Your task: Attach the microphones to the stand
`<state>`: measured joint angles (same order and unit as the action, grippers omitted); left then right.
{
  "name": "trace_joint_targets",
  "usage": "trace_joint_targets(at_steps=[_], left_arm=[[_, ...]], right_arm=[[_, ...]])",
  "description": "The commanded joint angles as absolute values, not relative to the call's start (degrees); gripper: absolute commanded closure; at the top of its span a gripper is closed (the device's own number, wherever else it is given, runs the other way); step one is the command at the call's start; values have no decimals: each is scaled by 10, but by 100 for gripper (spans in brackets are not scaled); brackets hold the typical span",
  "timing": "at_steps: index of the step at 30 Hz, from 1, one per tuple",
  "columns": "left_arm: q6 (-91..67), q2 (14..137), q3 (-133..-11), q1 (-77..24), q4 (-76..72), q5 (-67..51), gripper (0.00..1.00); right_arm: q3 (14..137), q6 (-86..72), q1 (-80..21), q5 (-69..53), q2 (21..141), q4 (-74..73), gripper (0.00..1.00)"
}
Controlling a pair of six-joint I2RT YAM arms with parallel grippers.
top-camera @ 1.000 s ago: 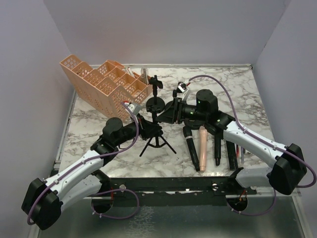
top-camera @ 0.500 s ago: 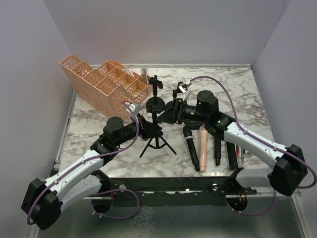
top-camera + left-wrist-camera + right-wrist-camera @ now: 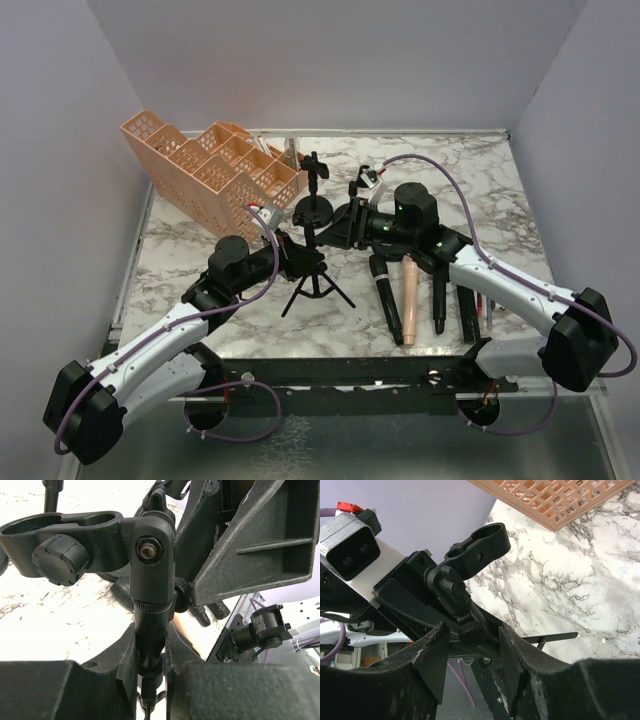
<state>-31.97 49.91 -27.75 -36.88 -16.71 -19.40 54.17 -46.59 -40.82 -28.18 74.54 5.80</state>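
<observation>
The black tripod stand (image 3: 316,285) stands at the table's middle. My left gripper (image 3: 298,259) is shut on its upright post (image 3: 150,630), just below the swivel joint. The stand's empty clip holder (image 3: 65,535) points left in the left wrist view. My right gripper (image 3: 336,228) is open, its jaws on either side of the stand's small knurled knob (image 3: 472,630) without pinching it; the clip (image 3: 480,547) shows above. A black microphone (image 3: 385,292), a pink one (image 3: 408,298) and two more dark ones (image 3: 440,300) lie on the table under the right arm.
A second stand with a round base (image 3: 315,210) stands just behind the tripod. An orange mesh organiser (image 3: 215,170) lies tilted at the back left. The marble table (image 3: 480,190) has open surface at the back right.
My right gripper has stayed nearly still at the top of the tripod stand. My left gripper keeps its hold on the post, nearly still.
</observation>
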Motion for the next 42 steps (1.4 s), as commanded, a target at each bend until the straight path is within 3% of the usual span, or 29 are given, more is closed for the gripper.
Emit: trace_joint_targets(at_steps=[1,11,17,22,24,27,31,38,42], left_arm=[[-325,488,-307,-372,-187,-196,100],[-342,501,-322,-372,-184,-216,100],[-353,518,-356,-372,-148,-247,100],[-358,530,-379,-371,-132,-267,100],[-357,528,-378,-371,-142,-268,100],[-343,520,-367,-372,-159,-258,100],[-313,502,-345,-372,-175,-228,100],[-301,489,-344,-372,-188,-208,100],[-309,489,-346,-371,-189,-193,100]], right_arm=[[547,-475,-410,-305,756,85,54],[529,-413,-410,-357,739,142,83],[475,-191,-410,-433,672,248,89],[498,-67,-410,-458,668,199,90],[510,-92,-409,-410,674,179,82],[531,-179,-409,-317,679,135,49],[578,-370,-404,-156,663,16,29],[576,-485,-402,-174,674,-17,22],[543,-524,-402,-248,678,62,20]])
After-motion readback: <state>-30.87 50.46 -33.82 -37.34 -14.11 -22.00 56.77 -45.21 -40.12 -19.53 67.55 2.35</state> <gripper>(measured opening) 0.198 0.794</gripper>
